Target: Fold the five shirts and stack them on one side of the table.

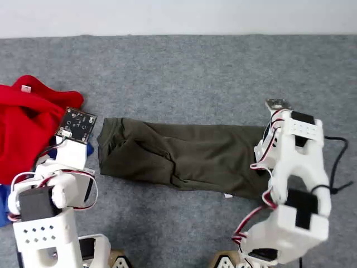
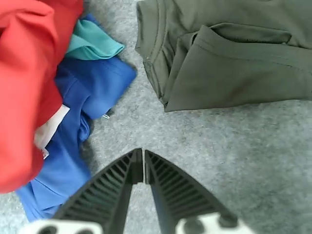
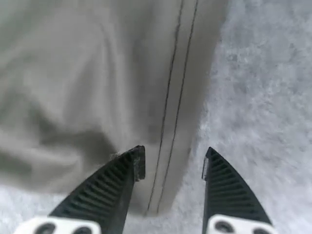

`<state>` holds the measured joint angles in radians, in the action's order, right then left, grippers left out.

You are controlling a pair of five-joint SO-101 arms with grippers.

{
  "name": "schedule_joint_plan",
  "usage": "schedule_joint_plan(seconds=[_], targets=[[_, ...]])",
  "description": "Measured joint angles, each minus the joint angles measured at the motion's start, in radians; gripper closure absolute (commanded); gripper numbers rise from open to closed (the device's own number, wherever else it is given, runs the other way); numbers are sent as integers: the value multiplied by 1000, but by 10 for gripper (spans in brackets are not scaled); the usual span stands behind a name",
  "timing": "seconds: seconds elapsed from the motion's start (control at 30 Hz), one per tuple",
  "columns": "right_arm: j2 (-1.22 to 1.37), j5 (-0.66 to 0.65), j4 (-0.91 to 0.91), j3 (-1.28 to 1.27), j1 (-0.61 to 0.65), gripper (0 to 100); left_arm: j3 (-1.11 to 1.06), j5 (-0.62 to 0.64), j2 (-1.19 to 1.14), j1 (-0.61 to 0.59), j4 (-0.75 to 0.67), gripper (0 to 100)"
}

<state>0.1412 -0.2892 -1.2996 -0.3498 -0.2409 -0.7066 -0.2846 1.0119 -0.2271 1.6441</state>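
Note:
An olive-green shirt (image 1: 184, 156) lies flattened across the middle of the grey table, folded into a long strip. Its collar end (image 2: 204, 58) faces the left arm. My left gripper (image 2: 144, 165) is shut with nothing in it, hovering over bare felt between the olive shirt and a pile of a red shirt (image 1: 25, 125), a blue shirt (image 2: 83, 112) and a teal shirt (image 2: 92, 44). My right gripper (image 3: 173, 163) is open, straddling the hemmed edge of the olive shirt (image 3: 97, 87) at its right end.
The grey felt table (image 1: 195, 72) has free room behind and in front of the olive shirt. The shirt pile sits at the left edge, beside the left arm's base (image 1: 44, 223). The right arm's body (image 1: 293, 184) covers the shirt's right end.

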Motion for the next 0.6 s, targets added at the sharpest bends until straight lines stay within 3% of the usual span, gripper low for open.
schedule_joint_plan(seconds=[0.23, 0.43, 0.6], targets=[[126, 66, 91, 14, 91, 800, 0, 0, 0, 2, 0, 982], [161, 89, 92, 49, 115, 994, 0, 0, 0, 2, 0, 983], [173, 38, 72, 75, 115, 989, 0, 0, 0, 2, 0, 983]])
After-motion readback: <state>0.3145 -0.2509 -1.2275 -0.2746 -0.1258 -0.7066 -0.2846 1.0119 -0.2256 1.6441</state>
